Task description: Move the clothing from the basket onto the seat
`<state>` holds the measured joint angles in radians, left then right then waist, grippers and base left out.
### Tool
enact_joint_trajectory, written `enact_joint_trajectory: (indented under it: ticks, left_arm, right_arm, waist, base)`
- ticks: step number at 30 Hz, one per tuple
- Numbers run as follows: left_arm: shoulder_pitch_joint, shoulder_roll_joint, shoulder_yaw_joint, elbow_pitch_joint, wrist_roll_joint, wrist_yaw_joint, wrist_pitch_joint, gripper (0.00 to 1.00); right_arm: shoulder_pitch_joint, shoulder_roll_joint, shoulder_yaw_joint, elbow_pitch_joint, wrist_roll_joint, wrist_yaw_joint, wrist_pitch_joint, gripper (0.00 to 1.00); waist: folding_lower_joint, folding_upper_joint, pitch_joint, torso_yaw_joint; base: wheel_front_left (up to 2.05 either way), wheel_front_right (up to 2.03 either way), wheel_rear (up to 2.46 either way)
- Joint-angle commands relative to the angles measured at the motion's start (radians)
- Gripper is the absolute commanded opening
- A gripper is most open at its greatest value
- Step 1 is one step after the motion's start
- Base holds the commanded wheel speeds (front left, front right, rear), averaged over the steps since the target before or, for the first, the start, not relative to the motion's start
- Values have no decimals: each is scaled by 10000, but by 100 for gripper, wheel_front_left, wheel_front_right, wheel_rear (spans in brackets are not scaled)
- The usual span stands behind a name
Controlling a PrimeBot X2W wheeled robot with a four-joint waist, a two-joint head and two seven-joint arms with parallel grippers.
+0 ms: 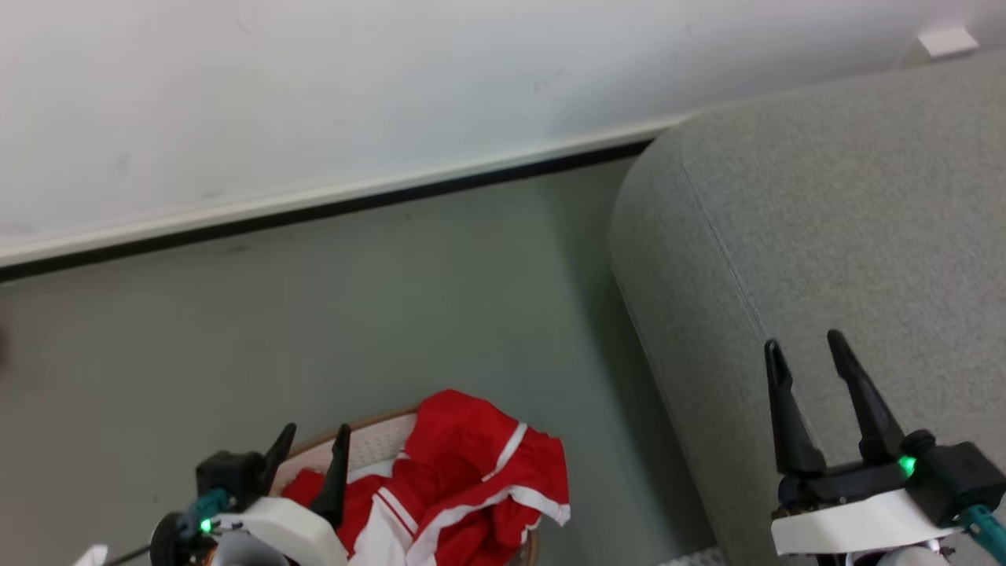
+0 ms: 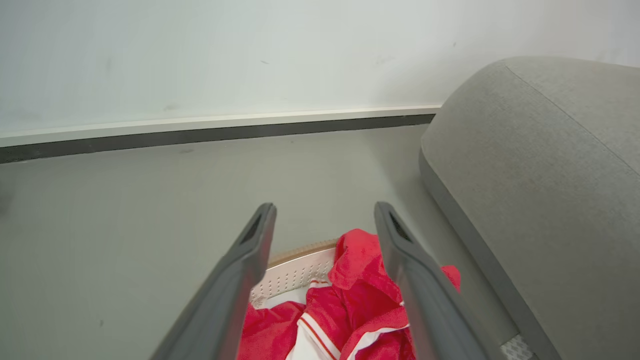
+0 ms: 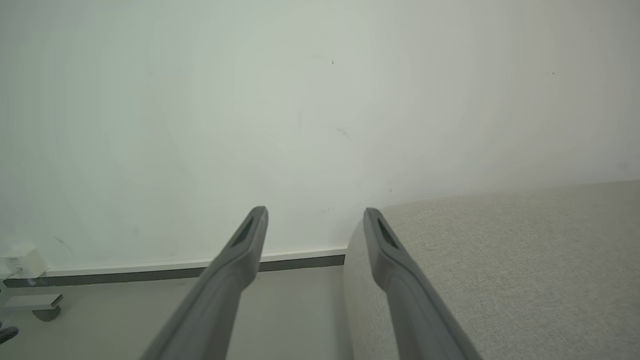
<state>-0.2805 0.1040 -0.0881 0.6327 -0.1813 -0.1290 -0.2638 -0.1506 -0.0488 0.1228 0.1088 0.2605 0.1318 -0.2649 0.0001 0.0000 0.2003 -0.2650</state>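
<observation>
Wide open and empty, left end effector (image 1: 317,431) and right end effector (image 1: 805,342); clothing (image 1: 471,472) looks light, floppy. Pinch its raised fold.

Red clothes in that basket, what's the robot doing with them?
The robot is meant to move them. The red clothing lies heaped in the white basket on the floor beside the grey sofa. Its left gripper hovers open over the basket, holding nothing. Its right gripper is open by the sofa.

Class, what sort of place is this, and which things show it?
Probably a living room or lounge: a grey sofa, a laundry basket of red clothing on the floor, a white wall.
</observation>
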Motion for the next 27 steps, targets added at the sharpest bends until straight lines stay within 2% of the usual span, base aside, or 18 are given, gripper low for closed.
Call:
enact_joint_trajectory:
  ticks: [1, 13, 27]
  left_arm:
    - [-282, 209, -97, 224, -131, -23, 39, 100]
    - [-2140, 1411, -2159, 2591, -783, -6, 1137, 100]
    - [-3714, 2441, -3959, 4694, -1402, -7, 2177, 100]
  right_arm:
    - [-211, -30, -32, -130, 190, -21, 8, 100]
    - [-681, -24, -191, -1244, 983, -21, 8, 100]
    - [-1353, -22, -254, -2253, 1474, -21, 8, 100]
  waist:
    - [-1, 0, 485, -369]
    - [-1, 0, 2399, -1128]
    - [-1, 0, 4573, -1754]
  base:
    - [0, 0, 0]
    - [0, 0, 0]
    - [0, 0, 0]
